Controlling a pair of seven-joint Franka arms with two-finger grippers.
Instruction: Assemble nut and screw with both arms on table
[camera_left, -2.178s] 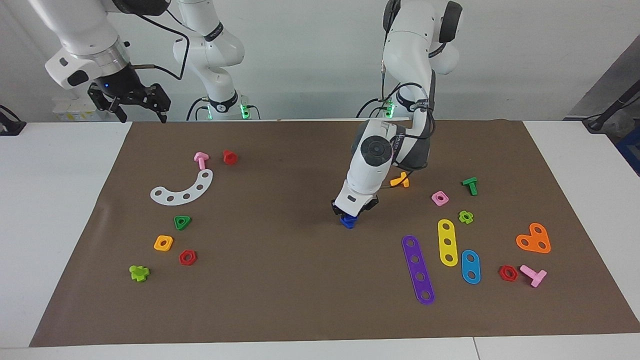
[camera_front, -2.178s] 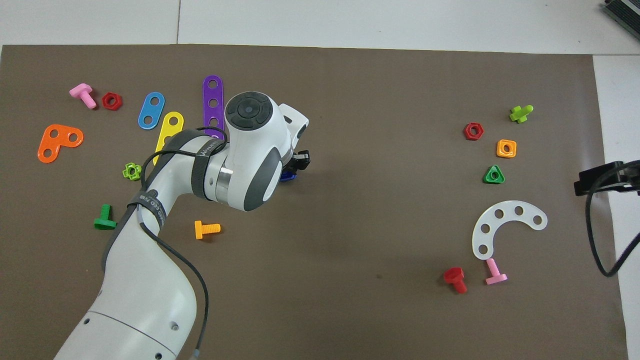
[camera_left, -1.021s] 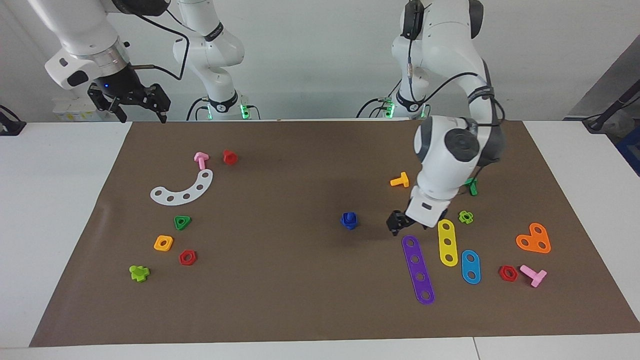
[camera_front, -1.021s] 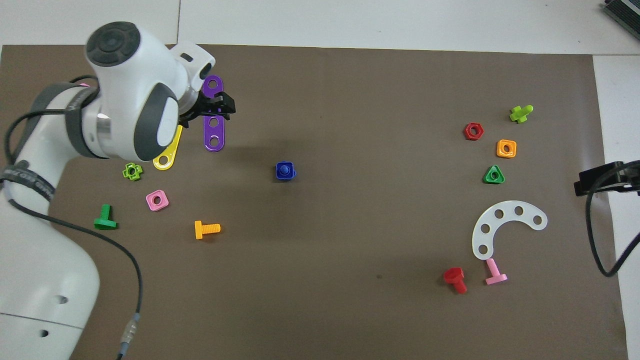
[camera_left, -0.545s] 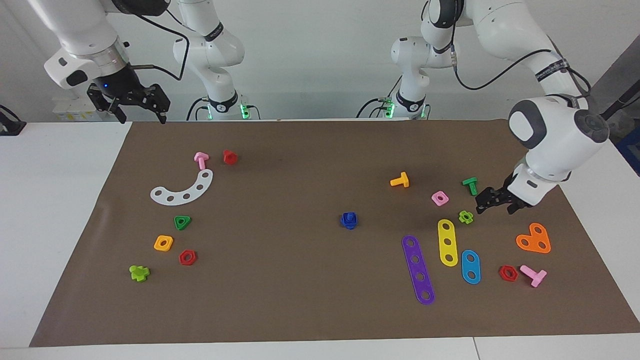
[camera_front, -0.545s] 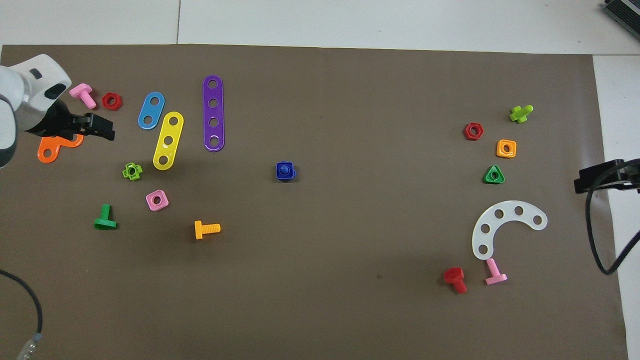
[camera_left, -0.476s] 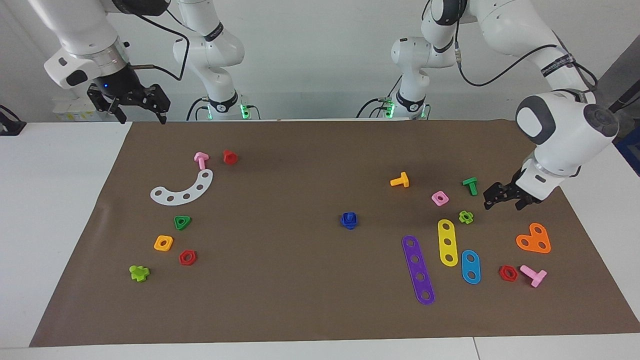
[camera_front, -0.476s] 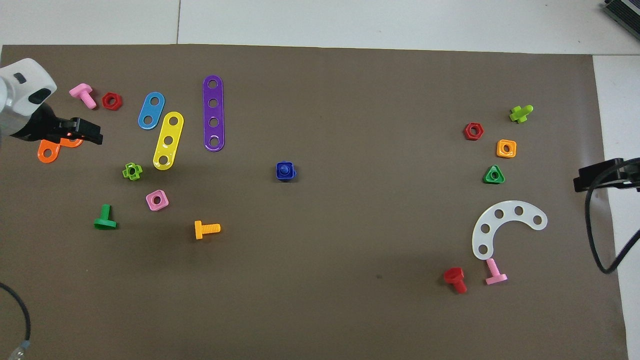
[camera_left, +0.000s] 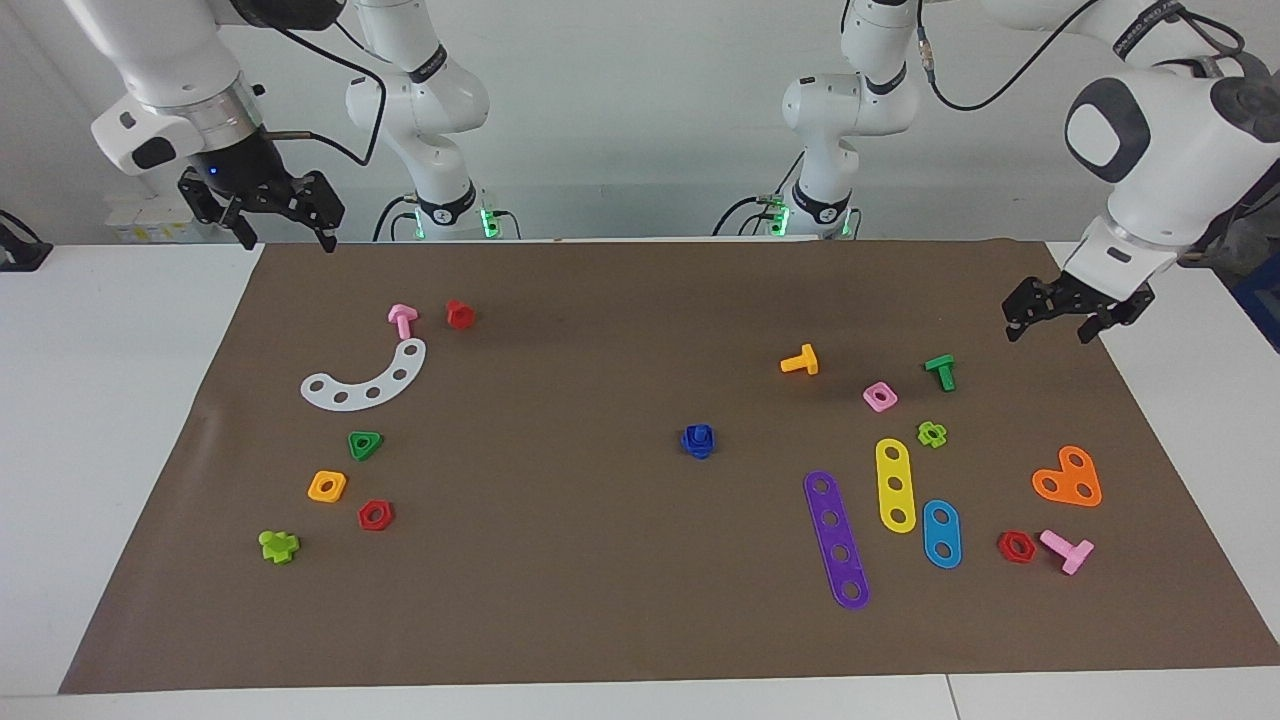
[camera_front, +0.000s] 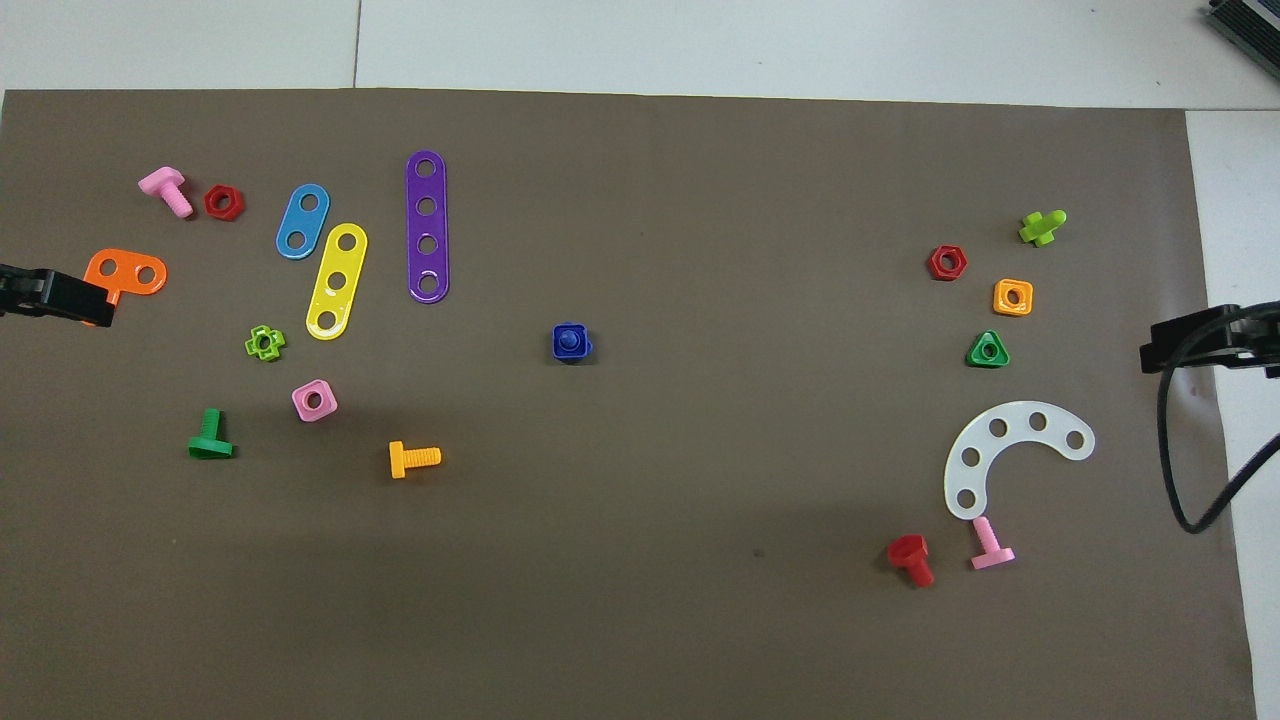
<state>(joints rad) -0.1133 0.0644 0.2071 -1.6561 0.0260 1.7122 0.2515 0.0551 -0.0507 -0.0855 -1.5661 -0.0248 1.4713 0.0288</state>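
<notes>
Facing view. Blue nut seated on the screw near the middle of the brown mat of the table, touching no gripper; the two parts read as one dark-blue lump, the seam between them hard to make out, the screw's shaft hidden inside the nut. Left gripper raised over the mat's edge at the left arm's end, fingers spread, nothing between them. Right gripper raised over the mat's corner at the right arm's end, fingers spread and empty. Upper links of both arms cut off by the frame's top. Orange bolt and pink square nut lying toward the left arm's end, well apart from the blue pair.

Overhead view. Nut seen square-on, with the round tip of the screw showing in its centre hole; the screw's head hidden beneath. Left gripper mostly cut off by the frame edge, only a black tip visible, covering part of the orange plate; spread not readable here. Right gripper likewise cut off at the frame edge, a black tip and a looping cable over the mat's border.
</notes>
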